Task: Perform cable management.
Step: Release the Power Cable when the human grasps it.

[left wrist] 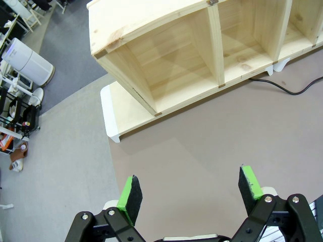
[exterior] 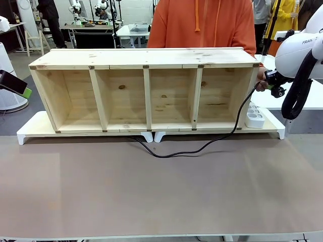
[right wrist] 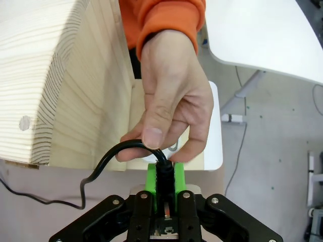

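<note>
A long pale wooden shelf point(exterior: 146, 91) with four open compartments lies on its side on two white risers across the far half of a brown table point(exterior: 161, 191). A person in an orange hooded top point(exterior: 202, 25) stands behind it at twelve o'clock. The thin black power cable point(exterior: 202, 147) emerges from under the shelf near the middle, loops toward six o'clock over the tabletop, then climbs toward two o'clock past a small white power strip point(exterior: 255, 117) at the shelf's right end. There the right gripper point(exterior: 276, 88), black with green pads, is clamped on the cable's plug end beside the shelf's right wall. In the right wrist view, the green pads point(right wrist: 151, 180) press against the black plug from both sides, and the person's hand point(right wrist: 171, 101) reaches down from twelve o'clock, thumb and fingers pinching the cable just above the right gripper point(right wrist: 163, 179). The left gripper point(left wrist: 190, 194) hovers over the table's left end, its jaws spread wide apart and holding nothing, with the shelf's left end at twelve o'clock in its wrist view.
</note>
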Tool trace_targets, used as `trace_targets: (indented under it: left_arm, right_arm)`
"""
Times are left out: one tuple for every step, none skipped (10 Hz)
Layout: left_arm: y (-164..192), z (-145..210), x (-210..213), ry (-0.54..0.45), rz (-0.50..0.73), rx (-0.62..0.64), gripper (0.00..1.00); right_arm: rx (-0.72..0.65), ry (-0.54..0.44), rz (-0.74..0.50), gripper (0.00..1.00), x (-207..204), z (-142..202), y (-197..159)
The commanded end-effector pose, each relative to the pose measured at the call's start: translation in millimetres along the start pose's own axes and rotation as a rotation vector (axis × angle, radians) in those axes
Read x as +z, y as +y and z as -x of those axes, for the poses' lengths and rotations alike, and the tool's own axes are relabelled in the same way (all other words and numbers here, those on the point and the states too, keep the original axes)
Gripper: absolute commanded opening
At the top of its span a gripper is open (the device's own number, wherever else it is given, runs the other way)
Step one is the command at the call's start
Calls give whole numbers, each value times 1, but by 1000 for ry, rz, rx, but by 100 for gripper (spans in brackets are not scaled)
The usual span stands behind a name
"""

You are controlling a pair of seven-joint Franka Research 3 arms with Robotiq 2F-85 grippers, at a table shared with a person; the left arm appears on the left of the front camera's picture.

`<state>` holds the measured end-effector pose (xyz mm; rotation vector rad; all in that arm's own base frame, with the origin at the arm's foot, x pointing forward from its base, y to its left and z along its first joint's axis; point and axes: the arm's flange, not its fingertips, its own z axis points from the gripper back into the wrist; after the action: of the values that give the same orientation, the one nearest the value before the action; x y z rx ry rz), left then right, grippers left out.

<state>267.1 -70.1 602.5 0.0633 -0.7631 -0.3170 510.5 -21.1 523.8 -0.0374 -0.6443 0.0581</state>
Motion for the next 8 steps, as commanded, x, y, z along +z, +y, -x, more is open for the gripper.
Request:
trace_targets:
  left_arm:
    - [1,1,1,6,2,-3,100]
    - [1,1,1,6,2,-3,100]
    - [1,1,1,6,2,-3,100]
    - [1,1,1,6,2,-3,100]
    - [1,1,1,6,2,-3,100]
    - [1,1,1,6,2,-3,100]
    - [1,1,1,6,2,-3,100]
    - [1,1,1,6,2,-3,100]
  right_arm:
    - [9,-3,3,16,2,1,1]
    - [9,-3,3,16,2,1,1]
    - [9,-3,3,16,2,1,1]
    - [9,-3,3,16,2,1,1]
    - [0,0,0,36,0,0,0]
    - [6,-1,11,36,2,0,0]
    - [4,-3,18,55,3,1,1]
    - [5,1,20,37,3,2,1]
